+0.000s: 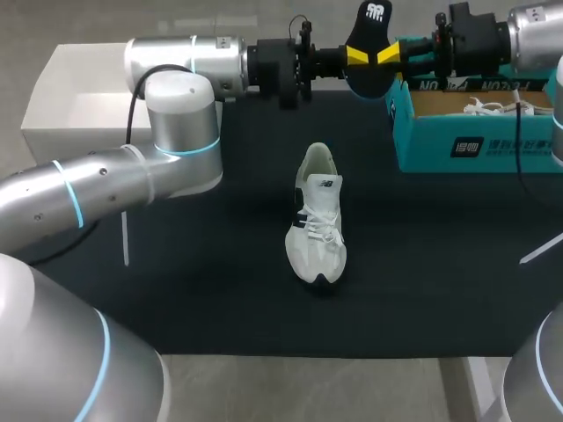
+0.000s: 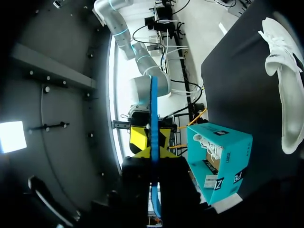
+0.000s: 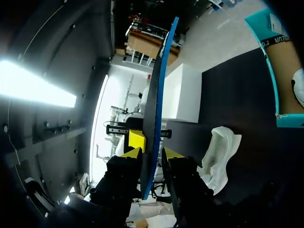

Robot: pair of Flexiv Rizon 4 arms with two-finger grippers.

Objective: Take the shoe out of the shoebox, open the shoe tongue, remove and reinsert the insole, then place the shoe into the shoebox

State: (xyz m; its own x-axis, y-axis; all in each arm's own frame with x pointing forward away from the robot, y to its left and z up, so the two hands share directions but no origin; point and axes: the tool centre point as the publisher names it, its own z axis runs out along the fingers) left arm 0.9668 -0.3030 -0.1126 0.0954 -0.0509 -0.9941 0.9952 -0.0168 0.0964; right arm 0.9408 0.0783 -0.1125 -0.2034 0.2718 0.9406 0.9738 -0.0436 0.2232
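The dark insole [image 1: 369,40], blue along its edge, hangs in the air over the table's back edge. My left gripper [image 1: 354,56] is shut on its left part and my right gripper [image 1: 388,55] grips its right part. In the left wrist view the insole [image 2: 154,109] stands edge-on between my left gripper's [image 2: 154,154] fingers. In the right wrist view the insole [image 3: 159,80] runs edge-on between my right gripper's [image 3: 151,154] yellow tips. The white shoe [image 1: 318,215] lies on the black mat, toe toward the front. The teal shoebox [image 1: 440,145] stands at the back right.
A second white shoe [image 1: 493,107] lies inside the shoebox. A white box [image 1: 62,97] stands at the back left beside the black mat [image 1: 220,281]. My left arm's elbow [image 1: 180,132] hangs over the mat's left part.
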